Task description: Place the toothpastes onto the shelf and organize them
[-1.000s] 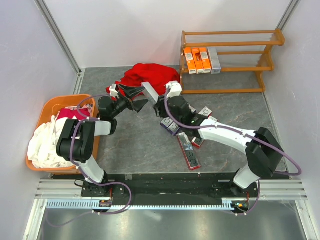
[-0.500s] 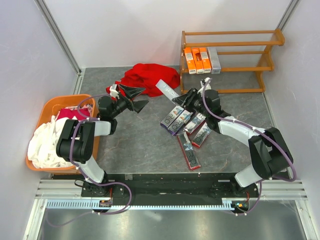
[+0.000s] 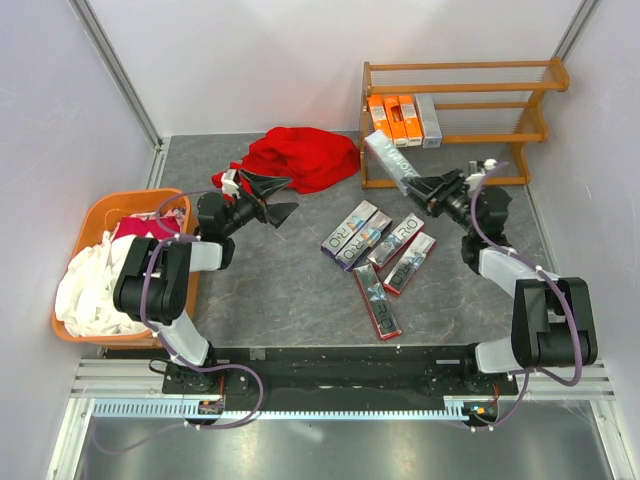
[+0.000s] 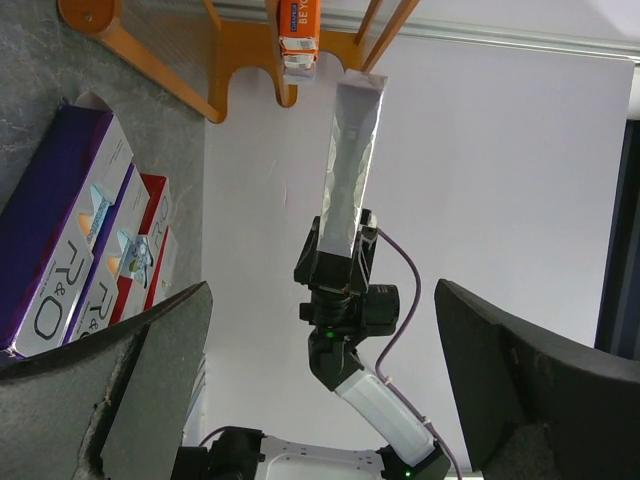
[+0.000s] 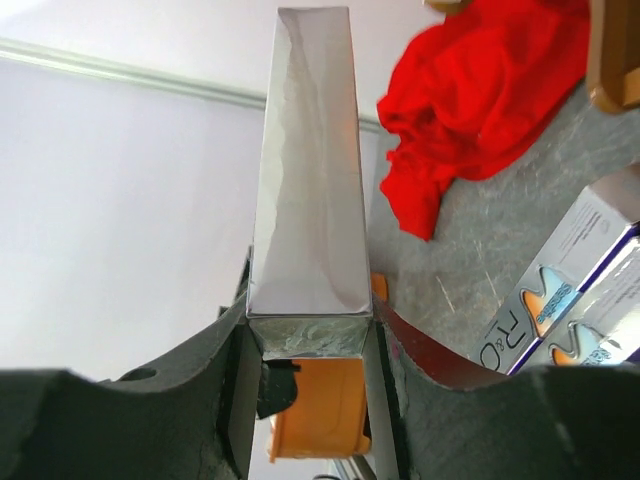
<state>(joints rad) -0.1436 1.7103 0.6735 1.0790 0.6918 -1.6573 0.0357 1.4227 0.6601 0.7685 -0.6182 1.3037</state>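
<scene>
Grey tabletop, white walls. Upper right of frame, right gripper (image 3: pixel 432 190) is clamped on a silver toothpaste box (image 3: pixel 390 160), just before the shelf (image 3: pixel 455 72). Left gripper (image 3: pixel 288 194) is spread and empty. We'd level it, then slide it beside the shelved grey box (image 3: pixel 429 121).

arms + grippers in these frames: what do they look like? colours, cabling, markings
Left arm and right arm match: white links, black joints. Left gripper and right gripper are black, each with two broad wedge-shaped fingers. A purple-grey cable loops along each arm. There is a small green light on the right arm. No readable markings, no sleeves.
</scene>
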